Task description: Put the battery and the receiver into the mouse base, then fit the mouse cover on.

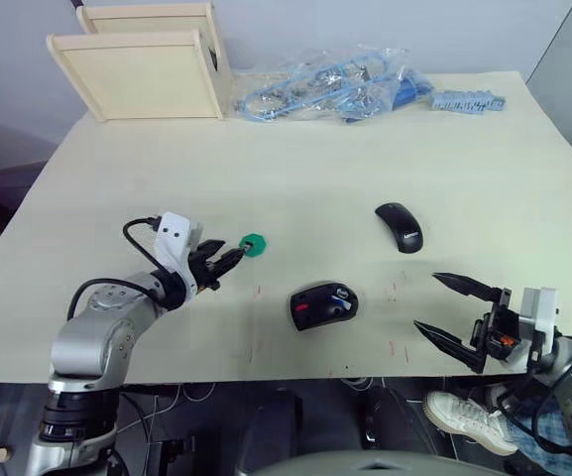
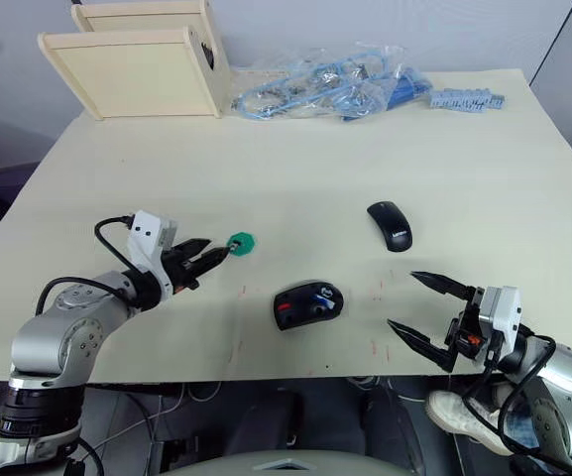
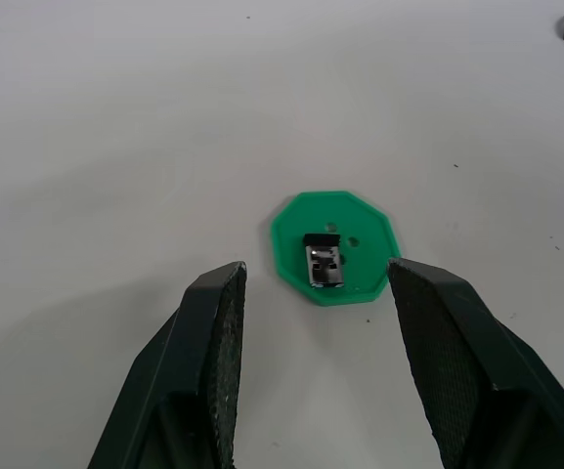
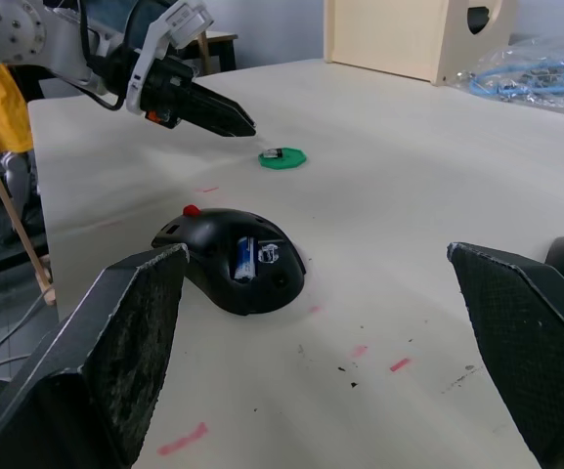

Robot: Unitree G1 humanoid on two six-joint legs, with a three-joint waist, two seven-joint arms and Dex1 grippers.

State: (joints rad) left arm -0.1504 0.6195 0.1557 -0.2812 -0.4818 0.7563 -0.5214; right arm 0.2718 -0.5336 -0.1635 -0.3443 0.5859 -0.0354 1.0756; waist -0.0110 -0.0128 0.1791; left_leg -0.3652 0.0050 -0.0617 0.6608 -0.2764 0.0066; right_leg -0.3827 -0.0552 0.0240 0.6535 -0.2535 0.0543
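My left claw (image 3: 311, 322) hangs spread just short of the green disc (image 3: 331, 246), its two fingers (image 3: 213, 332) flanking the near edge of it without touching; the receiver (image 3: 323, 264) lies flat on the disc, a small dark nub with a silvery end, so I judge the step in hand is picking it up; I would ease forward until the pads bracket the nub itself rather than the disc, come down low, and close gently, since so small a piece could skid or tip off the disc if one pad lands first. My right claw (image 1: 464, 315) waits wide apart and empty at the near right of the tabletop (image 1: 295, 169). The mouse base (image 1: 323, 304) sits near the middle front, well right of the disc, and the battery (image 4: 245, 258) looks already seated in it, blue end showing; the mouse cover (image 1: 400, 226) rests farther back and to the right, apart from the base. I cannot make out the receiver's slot in the base; the red part near it is too small to read; from the head view the receiver blurs into the disc.
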